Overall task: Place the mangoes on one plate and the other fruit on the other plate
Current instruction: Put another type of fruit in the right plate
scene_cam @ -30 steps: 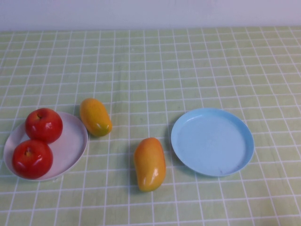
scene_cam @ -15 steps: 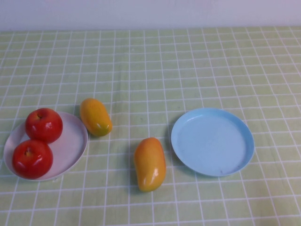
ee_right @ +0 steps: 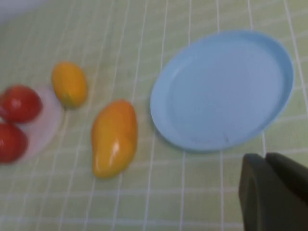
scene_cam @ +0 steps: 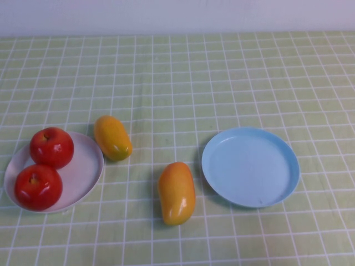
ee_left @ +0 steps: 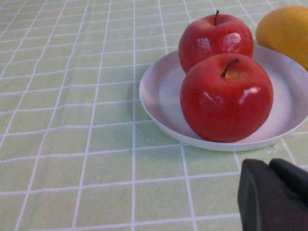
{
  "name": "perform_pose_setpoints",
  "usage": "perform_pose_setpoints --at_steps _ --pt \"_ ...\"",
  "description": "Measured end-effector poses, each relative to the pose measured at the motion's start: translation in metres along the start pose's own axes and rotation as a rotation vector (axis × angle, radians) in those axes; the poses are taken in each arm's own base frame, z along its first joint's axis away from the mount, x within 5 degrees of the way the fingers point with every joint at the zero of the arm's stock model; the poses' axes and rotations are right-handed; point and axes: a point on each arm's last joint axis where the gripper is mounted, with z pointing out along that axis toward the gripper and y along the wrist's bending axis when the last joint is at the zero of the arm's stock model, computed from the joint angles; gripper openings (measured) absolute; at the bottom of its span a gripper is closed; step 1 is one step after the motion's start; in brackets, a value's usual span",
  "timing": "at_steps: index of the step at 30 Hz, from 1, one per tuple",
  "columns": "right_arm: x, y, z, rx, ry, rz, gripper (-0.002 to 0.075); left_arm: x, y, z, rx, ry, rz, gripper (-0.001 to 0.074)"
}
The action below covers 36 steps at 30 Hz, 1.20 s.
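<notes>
Nothing on table moved; apples (scene_cam: pixel 44 166) sorted on white plate (scene_cam: pixel 83 172), mangoes (scene_cam: pixel 176 192) beside it awaiting blue plate (scene_cam: pixel 250 166); left hand (ee_left: pixel 274 195) parked, right hand (ee_right: pixel 272 192) moved up, both shut and empty

Green checked tablecloth (scene_cam: pixel 222 72), pale wall (scene_cam: pixel 177 16)
</notes>
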Motion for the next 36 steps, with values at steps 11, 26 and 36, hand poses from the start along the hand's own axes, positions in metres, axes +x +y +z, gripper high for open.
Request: perform_pose_setpoints --at_steps 11,26,36 --pt "-0.034 0.002 0.055 0.123 0.478 -0.095 -0.0015 0.000 0.000 0.000 0.000 0.000 0.000 0.0001" --pt "-0.027 0.135 0.185 0.029 0.759 -0.452 0.0277 0.000 0.000 0.000 -0.001 0.000 0.002 0.0001" --pt "-0.026 0.166 0.263 0.075 0.782 -0.394 0.0680 0.000 0.000 0.000 -0.001 0.000 0.002 0.0001"
